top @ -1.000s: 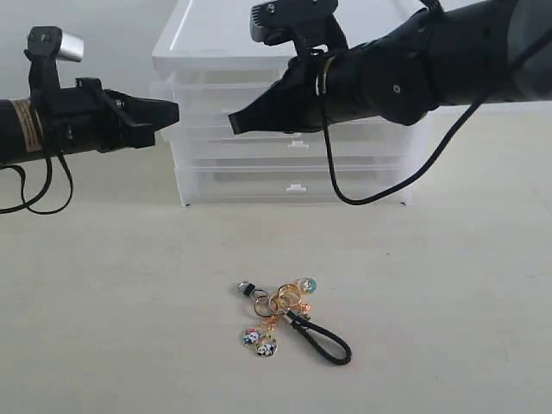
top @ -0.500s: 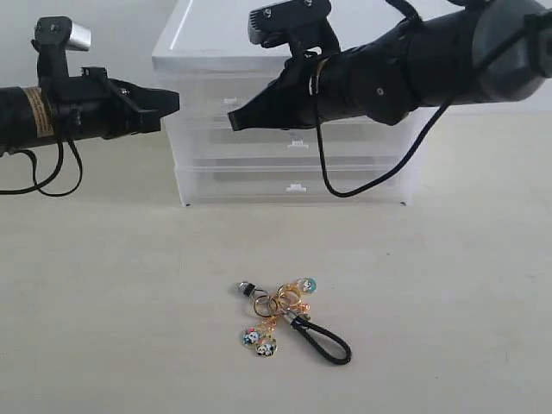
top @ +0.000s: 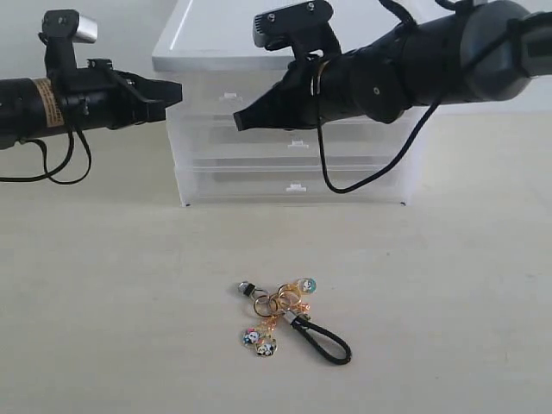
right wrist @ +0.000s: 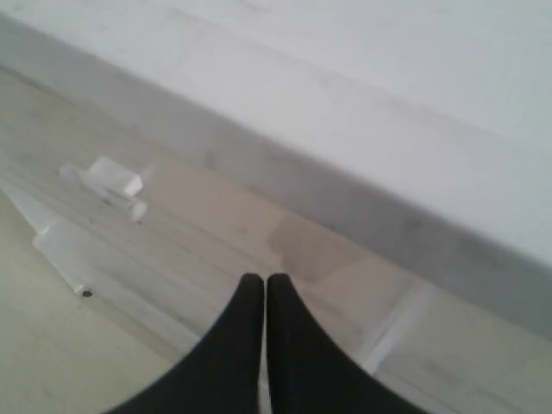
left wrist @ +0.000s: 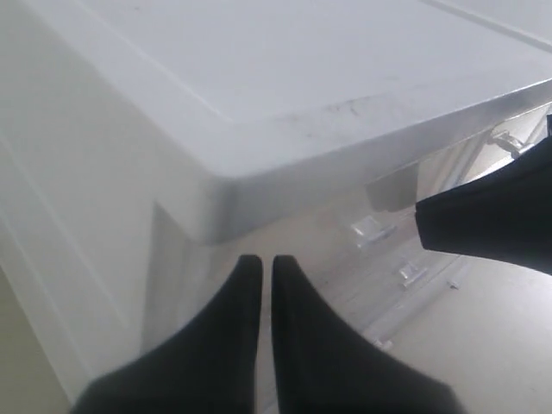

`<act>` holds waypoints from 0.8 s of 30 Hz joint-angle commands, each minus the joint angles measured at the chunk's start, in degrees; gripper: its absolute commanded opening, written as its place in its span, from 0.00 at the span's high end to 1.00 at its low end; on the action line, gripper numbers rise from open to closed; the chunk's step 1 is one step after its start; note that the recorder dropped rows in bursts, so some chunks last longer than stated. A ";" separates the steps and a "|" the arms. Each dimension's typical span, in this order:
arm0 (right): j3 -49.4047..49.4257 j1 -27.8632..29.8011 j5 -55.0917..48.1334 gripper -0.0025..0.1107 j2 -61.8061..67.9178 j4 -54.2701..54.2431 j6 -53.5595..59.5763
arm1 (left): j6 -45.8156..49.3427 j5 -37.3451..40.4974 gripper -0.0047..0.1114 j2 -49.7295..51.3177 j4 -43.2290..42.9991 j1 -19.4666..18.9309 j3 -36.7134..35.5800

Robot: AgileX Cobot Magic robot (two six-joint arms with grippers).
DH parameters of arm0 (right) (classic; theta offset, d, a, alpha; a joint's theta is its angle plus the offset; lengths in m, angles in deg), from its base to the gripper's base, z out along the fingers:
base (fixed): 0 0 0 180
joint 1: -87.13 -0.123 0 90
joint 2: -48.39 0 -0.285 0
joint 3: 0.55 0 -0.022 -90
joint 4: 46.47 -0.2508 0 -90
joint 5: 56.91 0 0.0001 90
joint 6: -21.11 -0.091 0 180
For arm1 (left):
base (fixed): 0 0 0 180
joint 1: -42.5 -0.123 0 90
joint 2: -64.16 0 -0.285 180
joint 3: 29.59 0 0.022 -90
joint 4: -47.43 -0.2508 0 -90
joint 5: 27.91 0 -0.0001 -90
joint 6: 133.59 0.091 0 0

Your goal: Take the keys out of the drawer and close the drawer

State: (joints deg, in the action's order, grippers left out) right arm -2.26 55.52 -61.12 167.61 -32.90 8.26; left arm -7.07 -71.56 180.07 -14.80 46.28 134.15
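The keys [top: 280,312], gold rings with panda charms and a black cord loop, lie on the table in front of the chest, apart from both grippers. The drawer [top: 211,103], top left of the translucent white chest, looks flush with the chest front; its tab handle [top: 228,97] shows. My left gripper [top: 178,90] is shut and empty, hovering at the chest's upper left corner [left wrist: 216,194]. My right gripper [top: 239,122] is shut and empty too, its tip just in front of the drawer below the handle. The left wrist view shows the right gripper's dark fingers [left wrist: 492,220].
Two full-width drawers [top: 297,164] sit below, each with a small tab. The chest's flat white lid [top: 224,34] is at the back. A small tab handle [right wrist: 108,179] shows in the right wrist view. A black cable [top: 371,185] hangs under the right arm.
My left gripper has shifted slightly near the chest's top edge. The right arm has shifted slightly to the right. The keys have not moved.
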 commanded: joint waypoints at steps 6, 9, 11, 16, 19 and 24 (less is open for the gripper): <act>-0.59 1.43 -0.71 0.98 -0.06 0.30 0.27 | -5.62 0.25 0.92 0.12 -5.97 0.29 0.41; -0.39 1.21 -0.82 0.98 -0.41 0.30 0.41 | -6.67 0.25 0.92 -0.20 -6.53 0.29 -0.14; -0.39 1.19 -1.68 0.98 -0.66 0.30 0.41 | -6.67 0.25 0.92 -1.30 -6.53 0.29 -1.31; 0.72 1.09 -2.19 0.98 -1.81 0.06 0.27 | -4.73 0.42 0.92 -7.18 -6.53 0.17 -6.13; 3.81 0.78 0.19 0.98 -3.72 -0.11 0.27 | -4.73 0.42 0.92 -11.53 -6.53 0.17 -9.46; 10.42 0.57 3.43 0.98 -7.66 -0.40 -0.69 | -5.30 -3.27 0.92 -18.31 -4.33 0.17 -15.74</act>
State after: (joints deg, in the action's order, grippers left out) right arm 4.94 56.03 -60.08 162.57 -33.24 8.39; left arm -12.25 -71.84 165.09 -20.73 46.28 121.62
